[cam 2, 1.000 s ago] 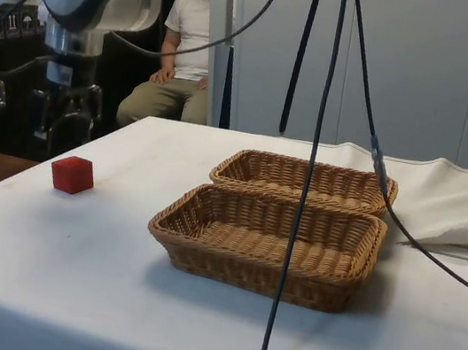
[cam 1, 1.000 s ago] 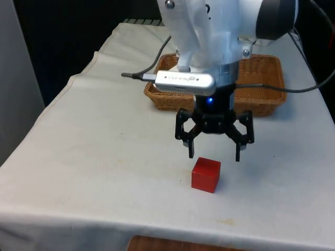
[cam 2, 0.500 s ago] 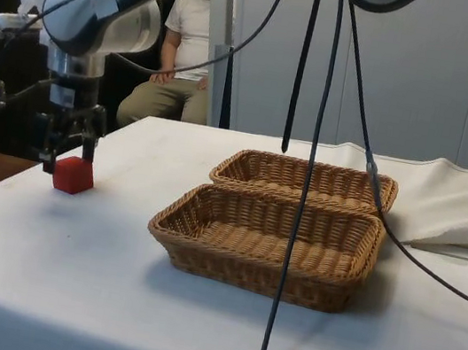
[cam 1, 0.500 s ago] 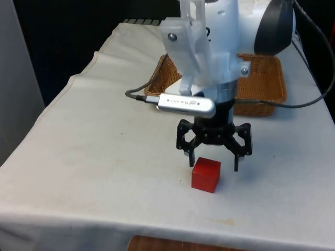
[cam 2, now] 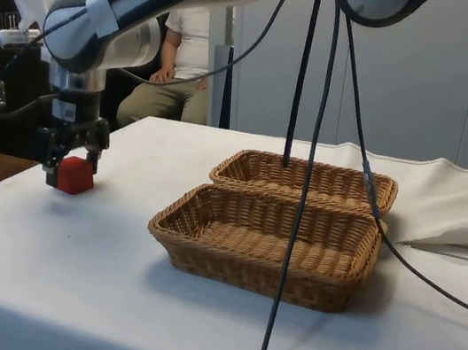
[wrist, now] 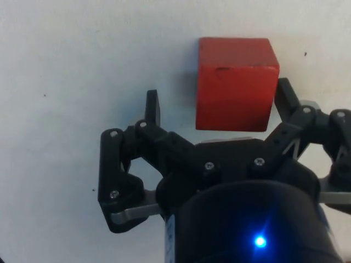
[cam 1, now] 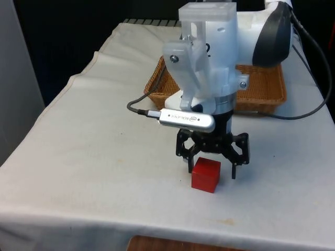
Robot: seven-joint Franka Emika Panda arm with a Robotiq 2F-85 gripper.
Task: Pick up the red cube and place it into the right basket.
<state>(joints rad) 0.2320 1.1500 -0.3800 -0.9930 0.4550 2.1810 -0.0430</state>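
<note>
Now the gripper [cam 1: 211, 168] sits low over the cube [cam 1: 205, 174] on the worktop [cam 1: 104, 146], fingers [wrist: 153, 107] apart astride it off-centre; next, squeeze, lift, carry to the basket [cam 2: 267, 243].

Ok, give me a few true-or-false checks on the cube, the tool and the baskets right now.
1. The red cube sits on the table cloth. True.
2. The tool is shut on the cube. False: its fingers are spread, one either side of the cube.
3. Two wicker baskets stand side by side. True.
4. The cube is inside a basket. False: it lies on the cloth, apart from them.
5. A seated person is behind the table. True.
</note>
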